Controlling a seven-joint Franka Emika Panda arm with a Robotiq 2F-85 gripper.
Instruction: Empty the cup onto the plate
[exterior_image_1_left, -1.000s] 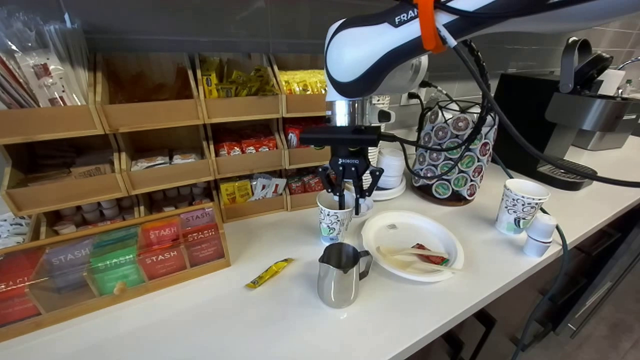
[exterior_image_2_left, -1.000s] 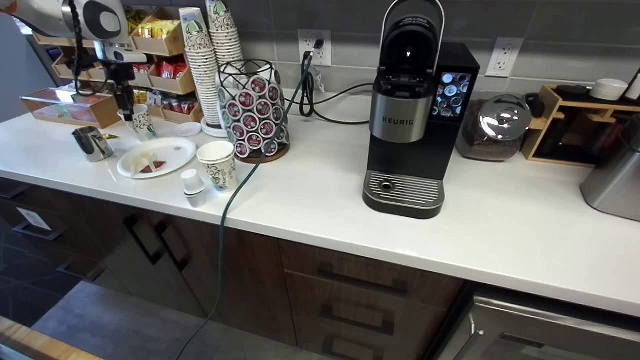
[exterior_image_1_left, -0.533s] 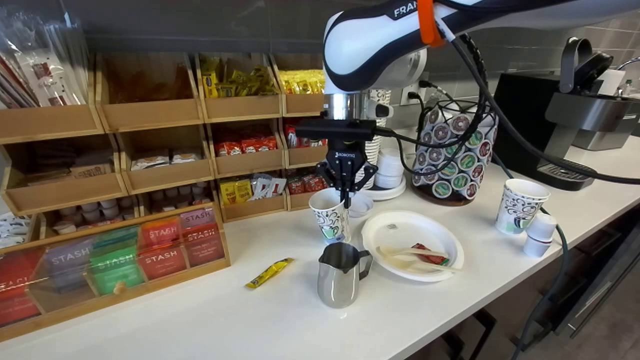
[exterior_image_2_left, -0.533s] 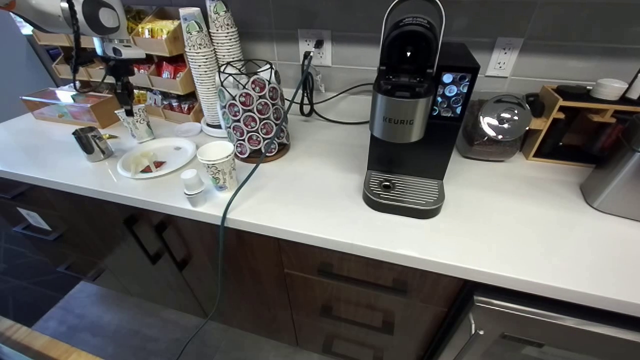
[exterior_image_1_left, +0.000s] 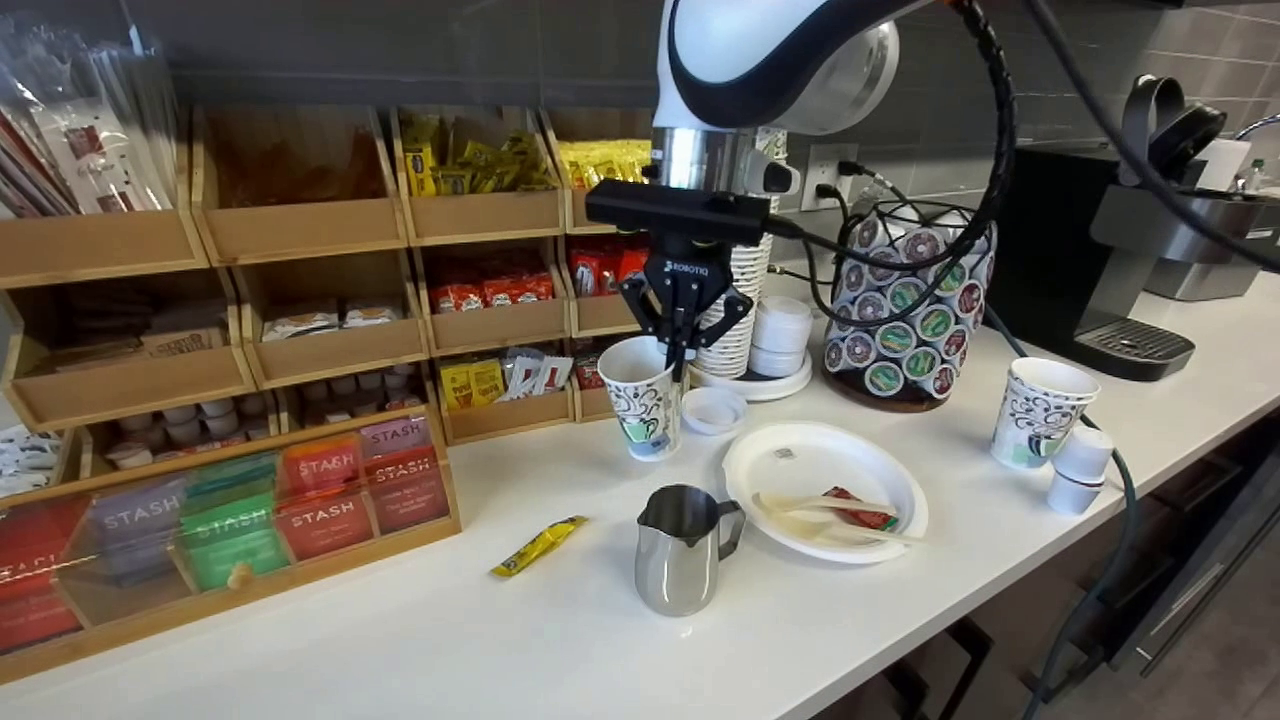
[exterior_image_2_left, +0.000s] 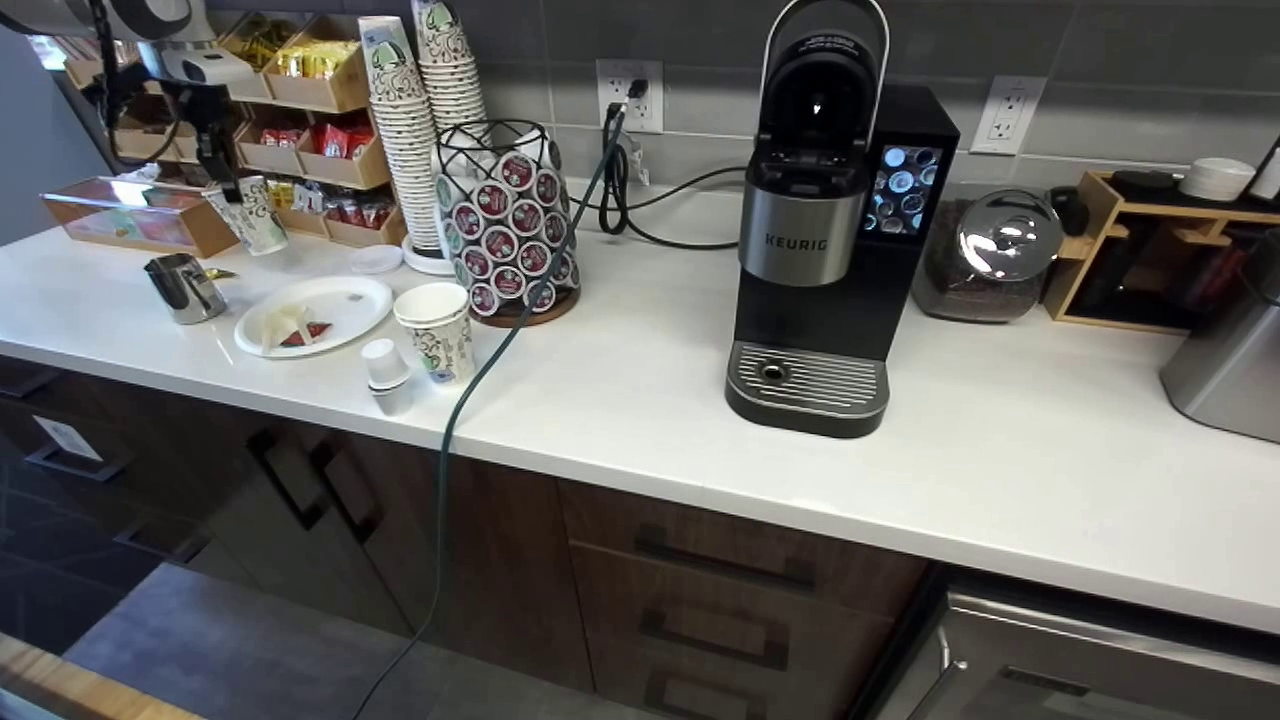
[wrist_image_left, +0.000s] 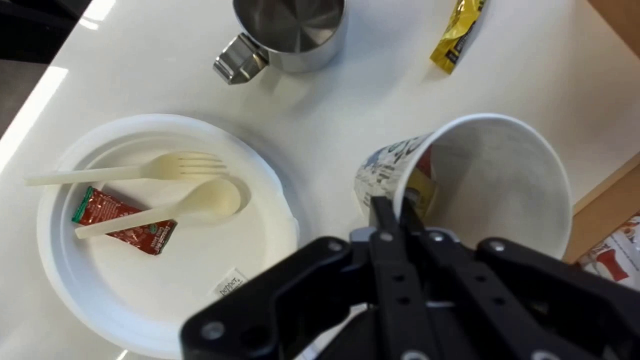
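Note:
The patterned white paper cup (exterior_image_1_left: 640, 415) hangs tilted above the counter, left of the plate in this exterior view. It also shows in an exterior view (exterior_image_2_left: 252, 218) and in the wrist view (wrist_image_left: 500, 185). My gripper (exterior_image_1_left: 677, 368) is shut on the cup's rim, one finger inside and one outside; the wrist view shows this pinch (wrist_image_left: 397, 212). Red and yellow packets (wrist_image_left: 421, 192) lie inside the cup near its bottom, partly hidden by the rim. The round white plate (exterior_image_1_left: 830, 460) lies flat on the counter with a fork, a spoon, a red packet and a pepper packet on it.
A steel pitcher (exterior_image_1_left: 675, 570) stands in front of the cup, close to the plate. A yellow packet (exterior_image_1_left: 540, 546) lies on the counter. Patterned cups (exterior_image_1_left: 1040, 420) and small white cups (exterior_image_1_left: 1080, 470) stand beyond the plate. Wooden bins (exterior_image_1_left: 330, 350) and a pod rack (exterior_image_1_left: 905, 310) stand behind.
My gripper closed on the cup's rim, tilted the cup, then raised it off the counter and moved it slightly left in an exterior view. The plate and pitcher have not moved.

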